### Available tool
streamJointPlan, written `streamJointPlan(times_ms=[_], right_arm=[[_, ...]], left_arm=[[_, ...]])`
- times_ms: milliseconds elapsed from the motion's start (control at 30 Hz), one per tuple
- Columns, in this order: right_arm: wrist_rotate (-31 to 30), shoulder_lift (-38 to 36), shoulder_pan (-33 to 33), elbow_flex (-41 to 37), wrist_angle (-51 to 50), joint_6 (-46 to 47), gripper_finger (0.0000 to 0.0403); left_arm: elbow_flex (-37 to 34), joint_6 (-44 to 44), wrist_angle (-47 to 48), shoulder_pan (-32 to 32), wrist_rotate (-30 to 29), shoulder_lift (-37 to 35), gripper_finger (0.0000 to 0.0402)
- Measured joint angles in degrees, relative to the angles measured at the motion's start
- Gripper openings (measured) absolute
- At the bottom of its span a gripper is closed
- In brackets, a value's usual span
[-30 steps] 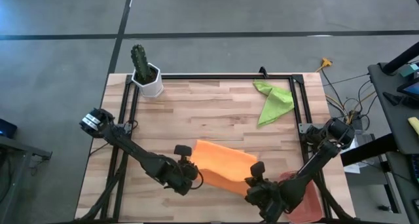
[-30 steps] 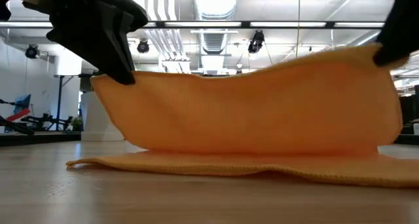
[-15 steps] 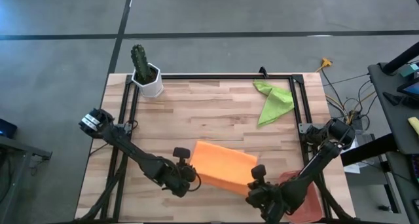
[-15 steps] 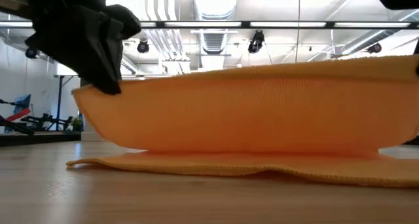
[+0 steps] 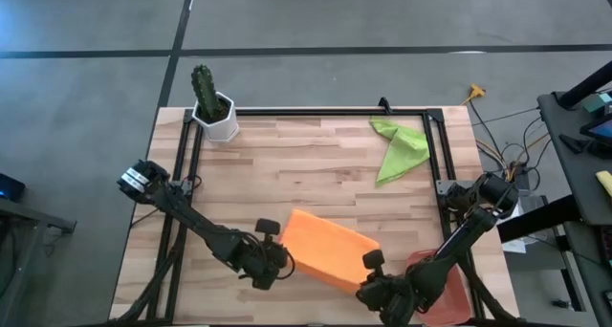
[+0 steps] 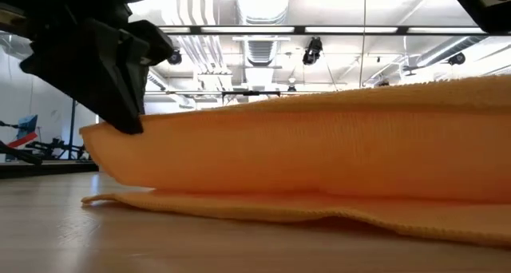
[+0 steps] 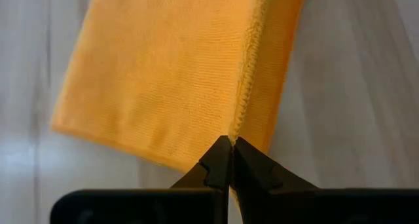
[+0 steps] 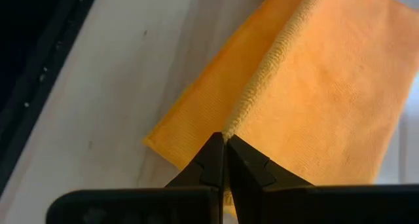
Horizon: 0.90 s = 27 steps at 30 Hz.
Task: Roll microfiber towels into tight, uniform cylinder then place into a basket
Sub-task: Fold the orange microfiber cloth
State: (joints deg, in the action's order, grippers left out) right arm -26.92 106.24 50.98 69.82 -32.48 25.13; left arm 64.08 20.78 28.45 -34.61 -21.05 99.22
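Both jaws are pinched tight: my left gripper (image 7: 230,142) and right gripper (image 8: 224,140) each clamp a corner of the bright orange microfiber towel (image 5: 325,248), seemingly folded, near table edge.

Overhead, table-level, two wrist close-ups

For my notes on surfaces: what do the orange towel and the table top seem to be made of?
Orange towel: soft woven cloth, probably microfiber, matte; fine ribbed texture and a stitched hem show, and it drapes in a fold. Table top: wood, apparently butcher-block planks, smooth with a slight sheen; pale strips and grain are visible.
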Motion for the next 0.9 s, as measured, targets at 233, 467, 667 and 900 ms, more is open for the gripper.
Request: streamJointPlan(times_ms=[233, 467, 667, 900], right_arm=[[1.7, 0.0, 0.0, -1.6, 1.7, 0.3, 0.0018], [2.3, 0.0, 0.0, -3.2, 6.2, 1.7, 0.0098], [2.2, 0.0, 0.0, -3.2, 7.3, 1.4, 0.0149], [1.7, 0.0, 0.0, -3.2, 7.3, 1.1, 0.0149]], left_arm=[[-1.8, 0.0, -4.8, 0.0, 6.1, 0.1, 0.0], [-2.1, -0.4, -4.7, 0.0, 6.5, 0.1, 0.0], [-2.1, -0.6, -5.0, -0.1, 9.2, 0.1, 0.0], [-2.2, -0.5, -5.6, -0.1, 9.6, 0.1, 0.0048]])
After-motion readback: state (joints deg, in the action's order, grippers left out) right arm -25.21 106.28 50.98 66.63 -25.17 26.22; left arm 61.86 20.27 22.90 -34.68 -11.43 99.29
